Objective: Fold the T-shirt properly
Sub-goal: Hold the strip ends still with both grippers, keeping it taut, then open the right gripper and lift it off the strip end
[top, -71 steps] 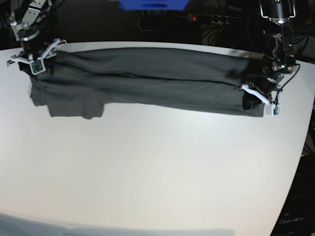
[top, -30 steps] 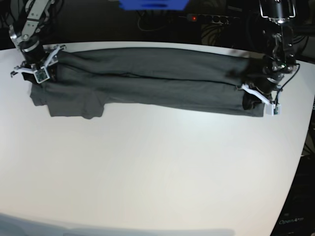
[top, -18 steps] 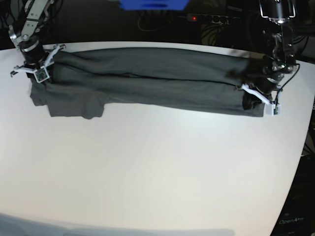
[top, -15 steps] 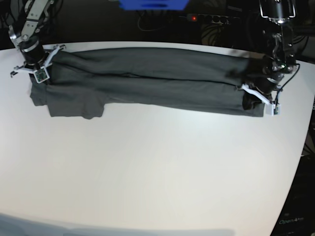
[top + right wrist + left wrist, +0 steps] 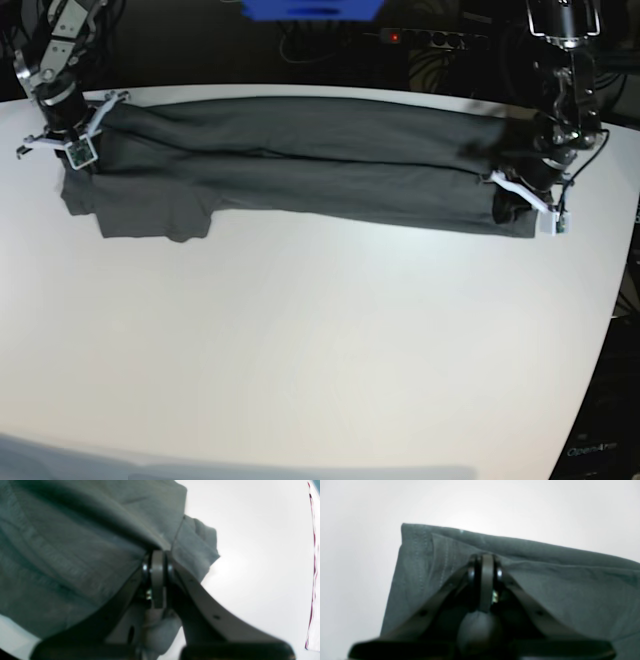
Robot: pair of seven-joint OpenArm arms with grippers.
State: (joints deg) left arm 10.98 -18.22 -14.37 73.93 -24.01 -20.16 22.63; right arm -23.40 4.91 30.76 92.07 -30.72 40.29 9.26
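- Left tool point(image 5: 527, 192): jaws pinched together on the T-shirt point(image 5: 300, 165) at its hemmed end; arm reaches down from the desk's far edge.
- Right tool point(image 5: 68, 135): jaws closed, apparently clamping a fabric fold at the opposite end.
- T-shirt lies as a long band across the far side of the white desk point(image 5: 320, 350).
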